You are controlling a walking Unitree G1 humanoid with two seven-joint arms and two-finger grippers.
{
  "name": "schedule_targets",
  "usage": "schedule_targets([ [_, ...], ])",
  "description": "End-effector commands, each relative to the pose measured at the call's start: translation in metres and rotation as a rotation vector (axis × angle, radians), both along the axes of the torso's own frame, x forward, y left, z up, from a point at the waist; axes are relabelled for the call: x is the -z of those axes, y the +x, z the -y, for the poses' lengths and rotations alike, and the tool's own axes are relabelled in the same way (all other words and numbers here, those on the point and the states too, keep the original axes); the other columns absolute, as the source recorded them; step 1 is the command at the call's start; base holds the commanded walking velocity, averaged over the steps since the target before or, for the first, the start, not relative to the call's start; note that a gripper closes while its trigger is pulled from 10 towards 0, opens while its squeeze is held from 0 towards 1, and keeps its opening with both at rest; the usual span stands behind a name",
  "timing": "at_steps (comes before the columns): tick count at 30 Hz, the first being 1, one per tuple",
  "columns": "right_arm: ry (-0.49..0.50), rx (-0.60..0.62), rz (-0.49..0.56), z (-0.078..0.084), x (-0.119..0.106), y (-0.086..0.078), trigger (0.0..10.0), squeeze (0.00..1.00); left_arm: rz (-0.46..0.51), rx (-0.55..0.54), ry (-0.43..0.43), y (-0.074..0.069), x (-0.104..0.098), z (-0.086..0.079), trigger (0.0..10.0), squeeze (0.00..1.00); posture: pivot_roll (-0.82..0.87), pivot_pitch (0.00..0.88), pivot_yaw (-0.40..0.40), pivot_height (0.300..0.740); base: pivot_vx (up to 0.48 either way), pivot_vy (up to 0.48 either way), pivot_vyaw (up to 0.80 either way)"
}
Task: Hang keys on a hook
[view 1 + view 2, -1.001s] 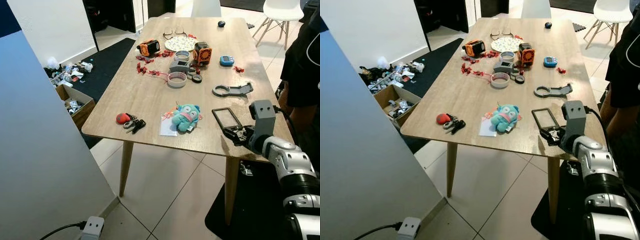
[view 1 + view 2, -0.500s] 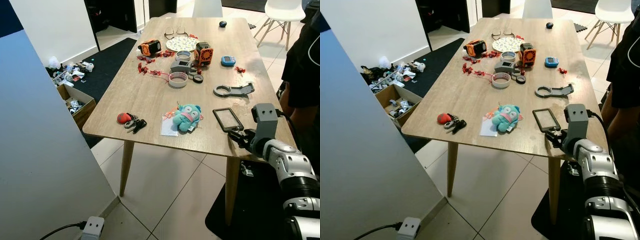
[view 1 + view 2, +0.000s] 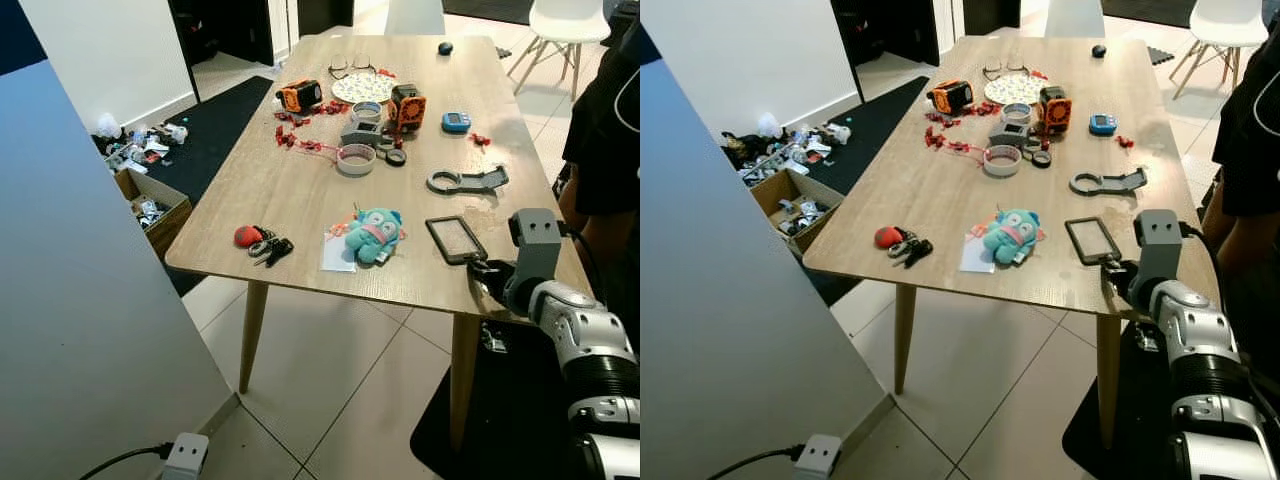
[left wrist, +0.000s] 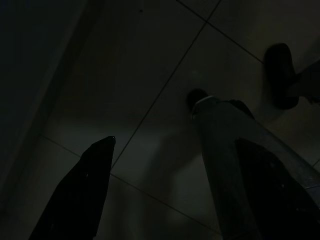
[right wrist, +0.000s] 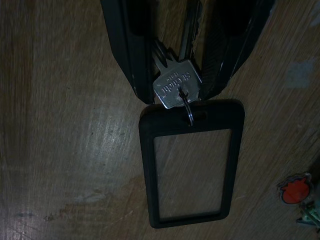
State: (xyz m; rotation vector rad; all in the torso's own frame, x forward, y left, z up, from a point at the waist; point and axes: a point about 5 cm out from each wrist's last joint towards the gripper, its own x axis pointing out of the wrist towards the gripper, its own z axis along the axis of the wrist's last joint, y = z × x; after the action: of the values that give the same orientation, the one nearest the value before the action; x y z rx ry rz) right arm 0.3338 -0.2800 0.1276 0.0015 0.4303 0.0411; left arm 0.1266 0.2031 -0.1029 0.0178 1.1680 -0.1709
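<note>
So we've got the right gripper (image 5: pixel 175 75) clamped on the keys (image 5: pixel 176 89) now, the silver key head pinched between both black fingers (image 5: pixel 131 60) with the ring and the black framed tag (image 5: pixel 192 162) trailing out flat on the wood. Compared with a second ago, our wrist has slid back toward the near right corner of the table (image 3: pixel 300 200), while the tag (image 3: pixel 455 239) has stayed where it was, and we reckon the grab is holding and the lift-off is next. Our left gripper (image 4: pixel 165 200) hangs idle over the floor tiles with its fingers spread apart. Room-wise: the keys sit right by the near edge, so pulling them off toward us looks easy, and the teal plush toy (image 3: pixel 375 232) and the grey bracket (image 3: pixel 466 181) are well apart from them. A person in black (image 3: pixel 605 150) stands close along the right edge, so swinging out that way is tight. We can't spot any hook yet, so we'll have to turn and look.
</note>
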Motion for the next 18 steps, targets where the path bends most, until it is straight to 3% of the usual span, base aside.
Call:
schedule_targets([
  [1,0.010,0.009,-0.044,-0.001,0.011,-0.004,0.0,0.00,-0.018,0.008,0.017,-0.005,0.001,-0.006,10.0,0.00,-0.13,0.063,0.078,0.740,0.000,0.000,0.00],
  [7,-0.007,-0.010,-0.005,-0.004,0.006,0.000,0.0,0.00,-0.019,0.011,0.017,-0.005,0.001,-0.005,10.0,0.00,-0.13,0.059,0.075,0.740,0.000,0.000,0.00],
  [8,-0.013,-0.007,0.006,-0.004,0.005,0.001,2.3,0.00,-0.019,0.012,0.017,-0.005,0.001,-0.005,10.0,0.00,-0.13,0.059,0.074,0.740,0.000,0.000,0.00],
  [9,-0.026,-0.004,0.023,-0.003,0.002,0.002,10.0,0.00,-0.018,0.013,0.017,-0.004,0.001,-0.004,10.0,0.00,-0.13,0.057,0.073,0.740,0.000,0.000,0.00],
  [15,-0.048,0.018,0.077,-0.001,-0.008,0.007,10.0,0.00,-0.017,0.013,0.016,-0.004,0.001,-0.004,10.0,0.00,-0.13,0.055,0.072,0.740,0.000,0.000,0.00],
  [16,-0.033,0.000,0.189,-0.003,-0.026,0.012,10.0,0.00,-0.017,0.013,0.015,-0.004,0.001,-0.003,10.0,0.00,-0.13,0.056,0.075,0.740,0.000,0.000,0.00],
  [18,-0.028,-0.013,0.232,-0.005,-0.032,0.014,10.0,0.00,-0.017,0.014,0.015,-0.004,0.001,-0.003,10.0,0.00,-0.13,0.056,0.075,0.740,0.000,0.000,0.00],
])
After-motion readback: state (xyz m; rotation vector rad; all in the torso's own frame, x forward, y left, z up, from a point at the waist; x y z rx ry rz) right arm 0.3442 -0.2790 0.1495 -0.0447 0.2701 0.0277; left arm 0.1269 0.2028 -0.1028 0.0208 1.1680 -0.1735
